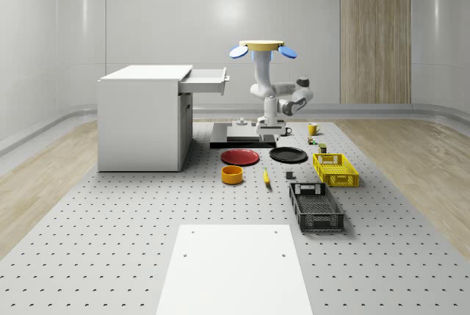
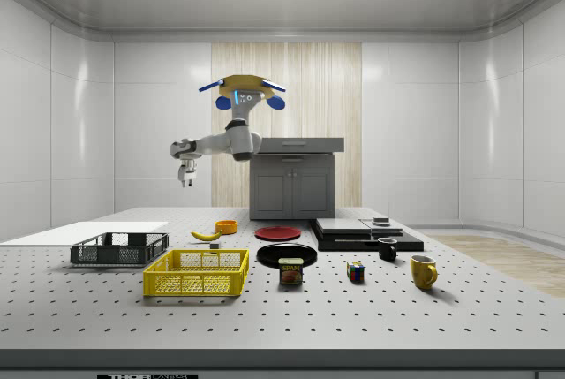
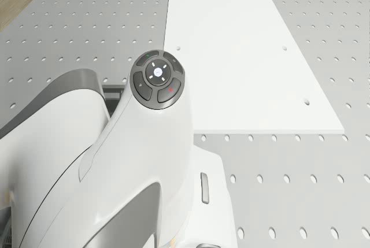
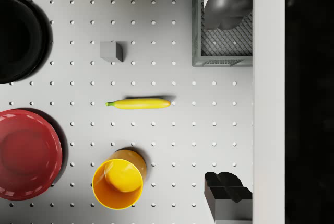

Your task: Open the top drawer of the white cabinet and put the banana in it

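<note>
a grey perforated table [image 1: 110, 241] fills a pale room, with the white cabinet [image 1: 139, 120] at one side, its top drawer [image 1: 205, 80] already pulled out. the drone [image 2: 243, 89] hovers high above the table in front of the cabinet, arm reaching out so the pincer [image 2: 186, 176] hangs well above the clutter, fingers spread and holding nothing. the banana [image 4: 139, 103] lies flat on the table straight below the pincer, between the orange bowl [image 4: 118, 183] and a small grey block [image 4: 111, 51] (red plate [image 4: 26, 153] and black plate [image 4: 18, 36] off to one side). opening looks done; the step in hand is reaching for the fruit. next comes a straight descent, fingers set across its narrow width.
</note>
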